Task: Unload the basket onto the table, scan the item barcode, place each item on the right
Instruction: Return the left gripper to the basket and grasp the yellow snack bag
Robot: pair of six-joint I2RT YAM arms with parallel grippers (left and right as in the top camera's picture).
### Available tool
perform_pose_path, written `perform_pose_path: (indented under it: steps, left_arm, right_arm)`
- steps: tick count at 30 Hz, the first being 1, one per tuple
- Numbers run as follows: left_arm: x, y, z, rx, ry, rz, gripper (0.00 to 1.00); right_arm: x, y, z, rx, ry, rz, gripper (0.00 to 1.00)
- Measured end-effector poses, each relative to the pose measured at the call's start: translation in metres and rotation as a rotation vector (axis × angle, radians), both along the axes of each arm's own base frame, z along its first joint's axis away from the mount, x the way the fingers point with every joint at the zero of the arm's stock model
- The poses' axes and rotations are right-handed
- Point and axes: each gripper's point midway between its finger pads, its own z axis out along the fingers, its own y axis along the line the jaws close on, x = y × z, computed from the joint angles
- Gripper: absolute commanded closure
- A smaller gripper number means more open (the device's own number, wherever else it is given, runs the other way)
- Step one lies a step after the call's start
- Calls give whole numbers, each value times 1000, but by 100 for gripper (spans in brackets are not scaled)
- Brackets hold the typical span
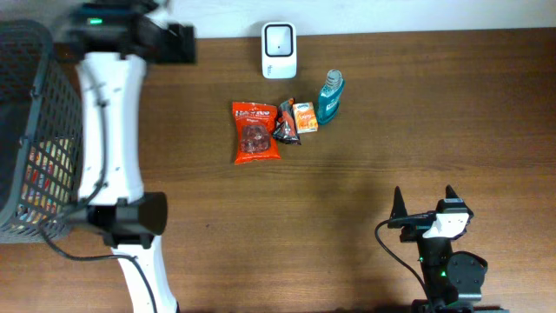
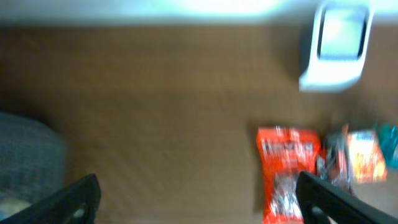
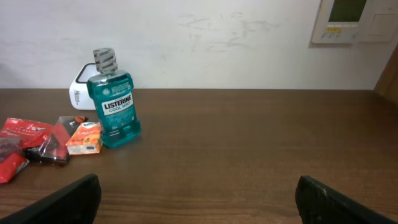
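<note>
Left gripper (image 2: 198,185) and right gripper (image 3: 198,186) stand spread, empty; red snack bag (image 1: 255,132), at 7 o'clock from the scanner (image 1: 279,38), looks light, soft, crinkly, probably best pinched by 1 sealed end.

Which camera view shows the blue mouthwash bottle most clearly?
The right wrist view: the bottle stands upright, its label readable. The overhead view shows it small, from above. The left wrist view is blurred, with just a teal edge.

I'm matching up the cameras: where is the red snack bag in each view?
Overhead: red snack bag near the centre, at the left end of the item row.
Left wrist: lower right, blurred.
Right wrist: far left edge, cut off.
Shared landmark: white scanner.
</note>
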Motion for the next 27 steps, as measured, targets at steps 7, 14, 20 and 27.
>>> perform_pose_path:
  steps: [7, 14, 20, 27]
  left_arm:
    - [-22, 161, 80, 34, -251, 322, 1]
    - [-131, 323, 54, 6, -129, 784, 1]
    - [-161, 360, -65, -30, 250, 721, 1]
    - [-147, 329, -195, -162, 431, 365, 1]
  right_arm:
    - [0, 0, 0, 0, 0, 0, 1]
    - [0, 0, 0, 0, 0, 0, 1]
    - [0, 0, 0, 0, 0, 0, 1]
    - [0, 0, 0, 0, 0, 0, 1]
